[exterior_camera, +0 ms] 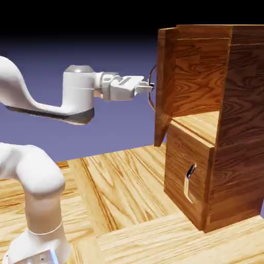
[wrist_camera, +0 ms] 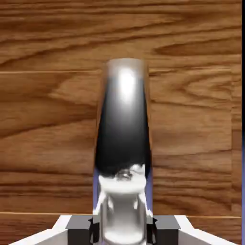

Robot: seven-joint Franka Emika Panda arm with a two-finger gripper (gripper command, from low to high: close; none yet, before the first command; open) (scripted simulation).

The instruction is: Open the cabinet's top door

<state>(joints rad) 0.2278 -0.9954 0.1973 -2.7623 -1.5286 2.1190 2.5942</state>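
The reddish-brown wood-grain cabinet [exterior_camera: 237, 129] stands at the right of the exterior view. Its top door [exterior_camera: 165, 87] is swung partway out toward the arm, so the inner wall and a wooden shelf [exterior_camera: 203, 124] show behind it. My gripper [exterior_camera: 146, 88] reaches level from the left and is shut on the door's curved silver handle [exterior_camera: 151, 77]. In the hand view the handle [wrist_camera: 123, 119] rises large and shiny between the two grey fingertips [wrist_camera: 79, 228], in front of the door's wood [wrist_camera: 48, 119]. The gripper [wrist_camera: 122, 229] sits at the bottom edge.
Below the top door is the shorter front panel [exterior_camera: 180, 170] with its small curved handle [exterior_camera: 189, 181], closed. The cabinet rests on a wooden tabletop [exterior_camera: 118, 196]. The white arm [exterior_camera: 31, 175] rises from the lower left.
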